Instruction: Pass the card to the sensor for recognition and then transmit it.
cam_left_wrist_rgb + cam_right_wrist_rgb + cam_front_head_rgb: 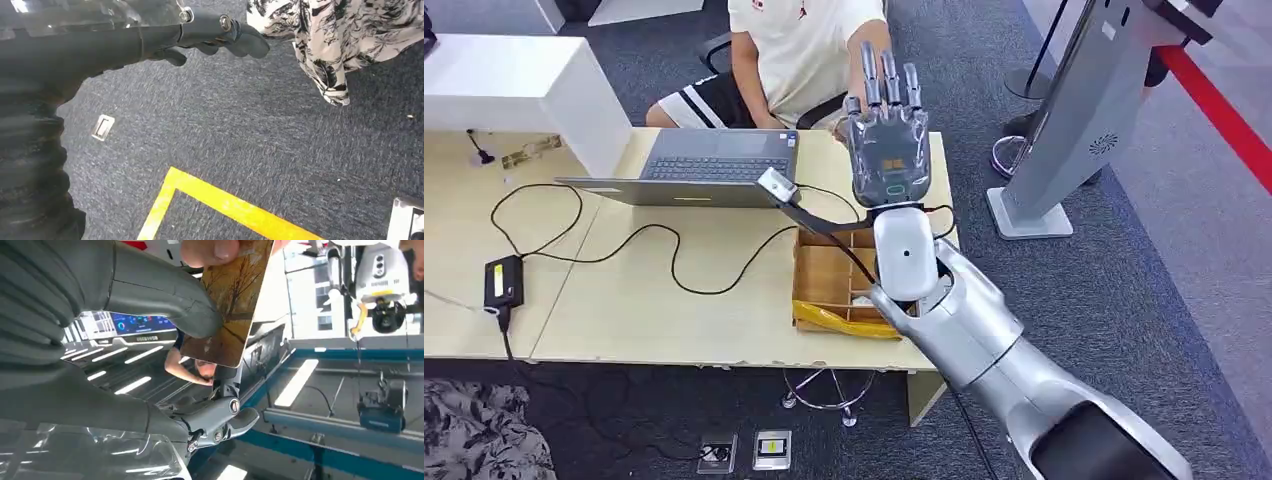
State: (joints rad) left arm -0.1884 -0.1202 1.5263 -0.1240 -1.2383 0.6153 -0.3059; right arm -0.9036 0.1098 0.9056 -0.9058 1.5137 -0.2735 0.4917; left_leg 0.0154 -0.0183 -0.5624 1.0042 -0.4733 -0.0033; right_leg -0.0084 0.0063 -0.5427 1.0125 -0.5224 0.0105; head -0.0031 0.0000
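The card [232,300] is pinched by the raised right robot hand [887,140] and a person's fingers [215,250]; handover is judged underway.

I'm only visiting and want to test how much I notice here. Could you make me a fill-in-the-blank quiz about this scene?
1. The right hand is raised toward a seated ___.
2. The card it holds is printed with a picture of ___.
3. An open ___ stands on the table.
4. Under the left hand, the carpet bears a ___ stripe.

Missing words: person; trees; laptop; yellow.
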